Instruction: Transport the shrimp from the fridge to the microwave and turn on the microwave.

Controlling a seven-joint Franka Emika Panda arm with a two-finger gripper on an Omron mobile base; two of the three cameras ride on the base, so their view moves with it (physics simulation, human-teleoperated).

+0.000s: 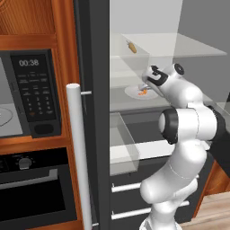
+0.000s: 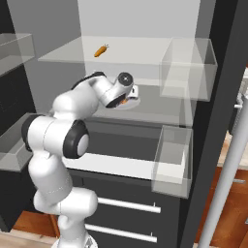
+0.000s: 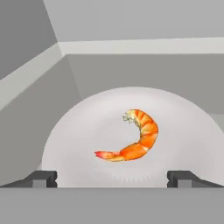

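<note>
A curled orange shrimp (image 3: 136, 139) lies on a round white plate (image 3: 78, 131) on a glass shelf inside the open fridge (image 1: 99, 54). In the left base view the shrimp (image 1: 143, 92) shows just past my hand. My gripper (image 3: 112, 178) hangs open close above the plate, its two dark fingertips (image 3: 41, 178) wide apart on either side of the shrimp, holding nothing. The microwave (image 1: 27, 94) stands to the left in the wooden cabinet, door open, its white turntable (image 1: 3, 116) and black keypad (image 1: 35, 90) showing.
A straight orange piece (image 1: 131, 47) lies on the shelf above. Clear bins (image 2: 186, 72) hang on the fridge door at the right. The long white handle (image 1: 80, 152) stands between microwave and fridge. A black oven (image 1: 36, 188) sits under the microwave.
</note>
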